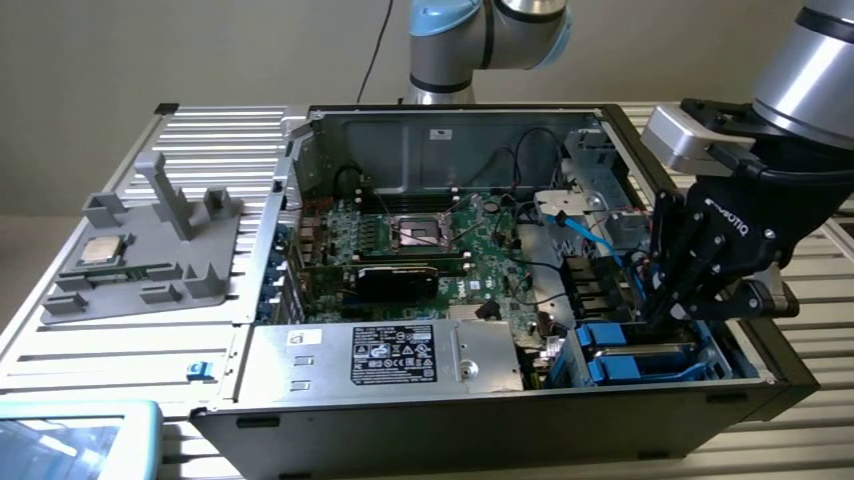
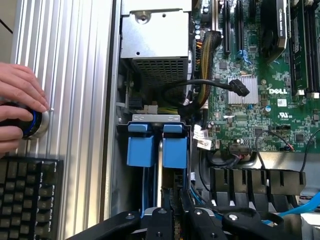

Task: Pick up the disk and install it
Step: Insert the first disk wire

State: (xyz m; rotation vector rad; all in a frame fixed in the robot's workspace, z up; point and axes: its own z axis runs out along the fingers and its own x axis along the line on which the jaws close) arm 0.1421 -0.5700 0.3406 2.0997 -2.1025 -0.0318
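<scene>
Gripper (image 2: pixel 177 209) hung over drive bay (image 2: pixel 155 118), whether clamped or apart I could not tell; disk (image 2: pixel 175 150) sat edge-on inside bay. Risk: slight tilt jamming it against bay walls

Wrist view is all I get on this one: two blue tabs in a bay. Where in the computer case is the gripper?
Observer: In the exterior view the gripper is down inside the case's near corner at that view's right, at the blue carriers.
Operator: Anything lying outside the case?
Observer: A grey fixture on the table at the exterior view's left, with a small square chip on it.
</scene>
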